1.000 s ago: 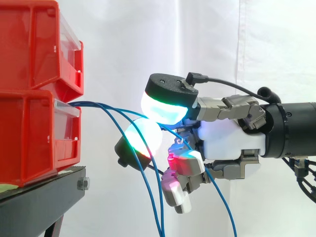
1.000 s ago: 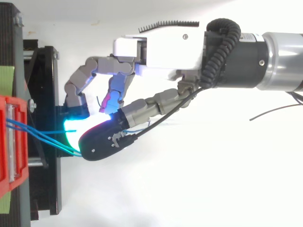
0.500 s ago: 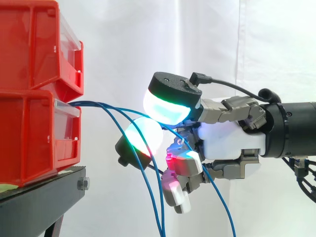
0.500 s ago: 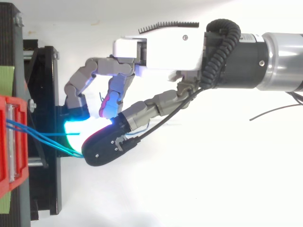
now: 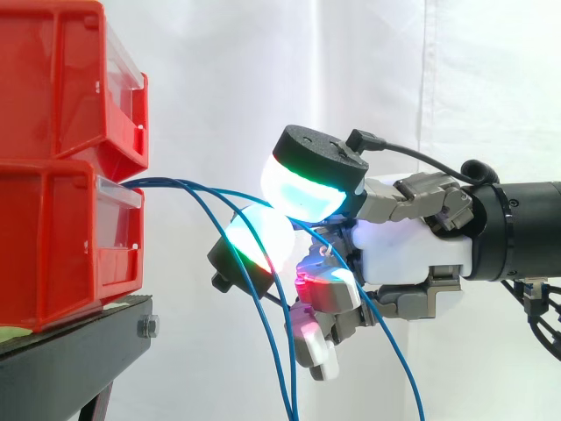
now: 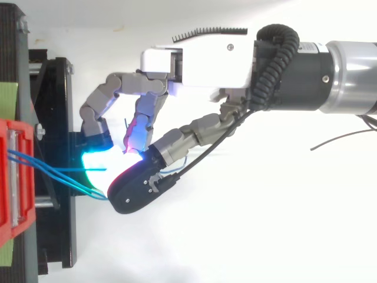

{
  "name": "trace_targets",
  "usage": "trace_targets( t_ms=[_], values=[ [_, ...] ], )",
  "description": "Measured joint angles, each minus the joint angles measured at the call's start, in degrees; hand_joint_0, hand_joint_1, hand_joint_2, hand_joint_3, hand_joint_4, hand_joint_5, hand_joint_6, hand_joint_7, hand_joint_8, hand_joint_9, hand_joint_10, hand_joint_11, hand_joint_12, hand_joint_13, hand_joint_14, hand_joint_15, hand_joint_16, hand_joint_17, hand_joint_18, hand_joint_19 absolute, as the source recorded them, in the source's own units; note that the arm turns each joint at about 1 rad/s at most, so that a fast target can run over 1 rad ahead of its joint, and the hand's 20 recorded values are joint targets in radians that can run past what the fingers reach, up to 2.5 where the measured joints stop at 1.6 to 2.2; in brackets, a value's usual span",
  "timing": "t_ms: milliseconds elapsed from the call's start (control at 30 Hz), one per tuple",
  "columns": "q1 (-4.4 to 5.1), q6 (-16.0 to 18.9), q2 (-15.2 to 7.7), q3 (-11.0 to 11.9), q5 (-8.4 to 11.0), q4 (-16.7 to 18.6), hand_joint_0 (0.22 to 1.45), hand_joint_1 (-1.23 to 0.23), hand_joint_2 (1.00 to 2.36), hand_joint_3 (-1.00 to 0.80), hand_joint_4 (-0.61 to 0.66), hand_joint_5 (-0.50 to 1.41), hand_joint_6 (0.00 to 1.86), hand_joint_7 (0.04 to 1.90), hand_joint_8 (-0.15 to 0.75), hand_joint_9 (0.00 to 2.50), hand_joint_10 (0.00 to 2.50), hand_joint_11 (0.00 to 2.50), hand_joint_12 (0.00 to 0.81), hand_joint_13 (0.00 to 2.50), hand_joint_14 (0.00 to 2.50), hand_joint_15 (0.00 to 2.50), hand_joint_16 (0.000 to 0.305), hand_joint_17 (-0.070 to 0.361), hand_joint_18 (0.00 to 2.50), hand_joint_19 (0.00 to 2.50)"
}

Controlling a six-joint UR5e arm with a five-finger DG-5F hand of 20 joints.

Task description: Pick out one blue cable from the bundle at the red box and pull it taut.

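Hand (image 5: 405, 254) sits at 3 o'clock of the lower red bin (image 5: 61, 237), fingers curled. One blue cable (image 6: 88, 170) from the bundle (image 5: 166, 183) at the bin mouth threads between the thumb pad (image 5: 302, 191) and a finger pad (image 5: 254, 239), loosely pinched. It then droops past the palm toward 6 o'clock, slack. Since the earlier frame the thumb pad has shifted toward 3 o'clock in the side view and 5 o'clock in the top view. Bin and black stand (image 5: 79, 351) are unchanged.
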Motion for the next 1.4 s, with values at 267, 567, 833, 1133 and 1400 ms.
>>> trace_targets(
  t_ms=[267,567,833,1133,1400],
  values=[
    [0.06,0.55,0.00,-0.01,-0.13,0.16,0.78,-0.80,1.00,-0.50,-0.23,-0.15,0.97,1.06,0.235,1.22,0.03,0.85,0.317,1.04,0.02,0.62,0.049,0.111,0.85,0.70],
    [0.05,0.62,0.00,-0.03,-0.85,0.13,0.78,-0.80,1.00,-0.50,-0.24,-0.15,0.97,1.07,0.231,1.23,0.03,0.84,0.318,1.05,0.02,0.62,0.049,0.109,0.86,0.71],
    [0.05,0.97,0.02,-0.04,-1.40,-2.58,0.77,-0.80,1.00,-0.50,-0.22,-0.15,0.97,1.05,0.230,1.23,0.03,0.85,0.320,1.05,0.02,0.62,0.048,0.109,0.85,0.71],
    [0.20,0.20,1.64,-0.05,-2.78,-8.81,0.76,-0.79,1.00,-0.50,-0.21,-0.15,0.97,1.05,0.234,1.23,0.03,0.85,0.317,1.05,0.02,0.62,0.049,0.109,0.85,0.72],
    [0.30,-0.86,3.29,-0.07,-2.64,-11.70,0.73,-0.77,1.00,-0.50,-0.16,-0.15,0.97,0.96,0.231,1.23,0.03,0.85,0.320,1.05,0.02,0.62,0.049,0.110,0.85,0.72]
  ],
)
